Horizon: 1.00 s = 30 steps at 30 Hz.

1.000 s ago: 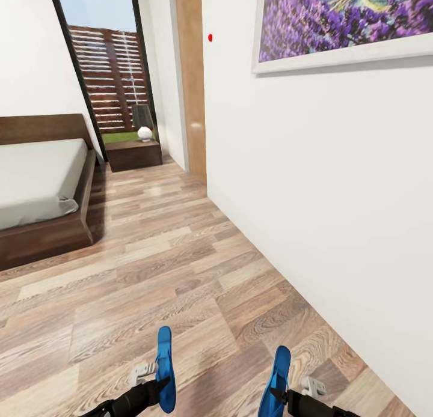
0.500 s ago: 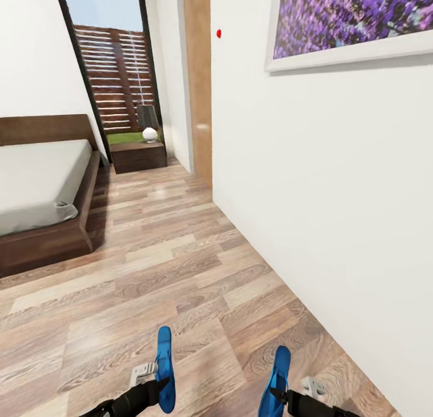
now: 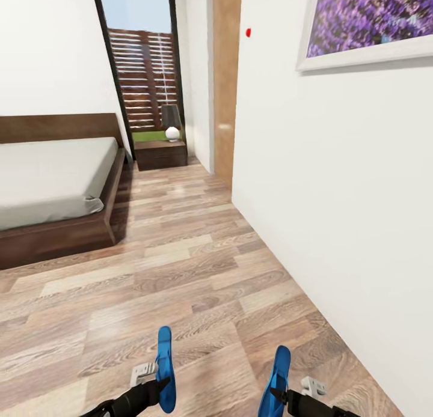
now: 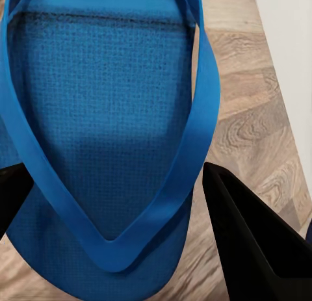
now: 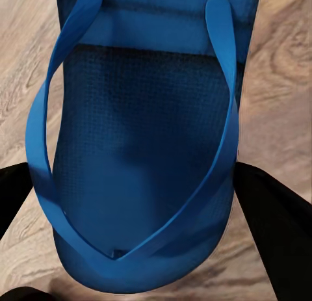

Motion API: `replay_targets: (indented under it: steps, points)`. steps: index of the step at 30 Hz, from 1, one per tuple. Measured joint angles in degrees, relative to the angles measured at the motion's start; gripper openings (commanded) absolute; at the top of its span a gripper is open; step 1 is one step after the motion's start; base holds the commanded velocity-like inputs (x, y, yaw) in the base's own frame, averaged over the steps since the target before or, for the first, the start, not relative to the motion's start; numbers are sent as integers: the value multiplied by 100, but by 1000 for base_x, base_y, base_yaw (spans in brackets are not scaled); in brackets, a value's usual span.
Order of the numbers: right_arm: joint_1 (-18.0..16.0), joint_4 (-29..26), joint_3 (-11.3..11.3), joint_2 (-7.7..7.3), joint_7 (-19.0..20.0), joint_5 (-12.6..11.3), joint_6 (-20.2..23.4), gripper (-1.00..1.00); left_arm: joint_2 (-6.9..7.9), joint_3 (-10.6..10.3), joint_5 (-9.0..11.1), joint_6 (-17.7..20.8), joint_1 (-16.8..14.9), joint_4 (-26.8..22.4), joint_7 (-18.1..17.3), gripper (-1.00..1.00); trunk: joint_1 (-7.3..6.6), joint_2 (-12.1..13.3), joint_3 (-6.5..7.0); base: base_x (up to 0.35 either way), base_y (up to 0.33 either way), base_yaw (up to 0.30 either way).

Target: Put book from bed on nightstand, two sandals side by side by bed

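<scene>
Wood planks cover the bedroom floor (image 3: pixel 198 273), and white walls stand all around. Low in the frame, two blue sandals are held up on their edges. The left sandal (image 3: pixel 165 369) sits at the bottom middle, pinched in the left gripper (image 3: pixel 157 382). The right sandal (image 3: pixel 278 374) sits at the bottom right, pinched in the right gripper (image 3: pixel 280 396). Up close, the black fingers (image 4: pixel 250 242) press both sides of the left sandal, and the other fingers (image 5: pixel 276 223) squeeze the right one too. At the middle left is the bed (image 3: pixel 54 182) with its pale mattress. Past it, in the upper middle, the nightstand (image 3: pixel 159 154) holds a small lamp (image 3: pixel 172 122) by a tall window (image 3: pixel 141 62). A purple picture (image 3: pixel 367 26) hangs at the upper right.
</scene>
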Motion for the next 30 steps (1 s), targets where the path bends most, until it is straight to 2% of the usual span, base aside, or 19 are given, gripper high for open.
replay_targets:
  steps: [24, 30]
  points:
    - [1, 9, -5, -8, -13, -16, -142, -100, -4, -3, -4, -1, -1, 3, 1, -100, -3, 0, 0, 307, 0, 7]
    - [0, 8, -1, -7, -16, -13, -145, -100, -8, -2, -4, -3, 2, 1, 0, -100, -3, 0, 0, 319, 0, 201]
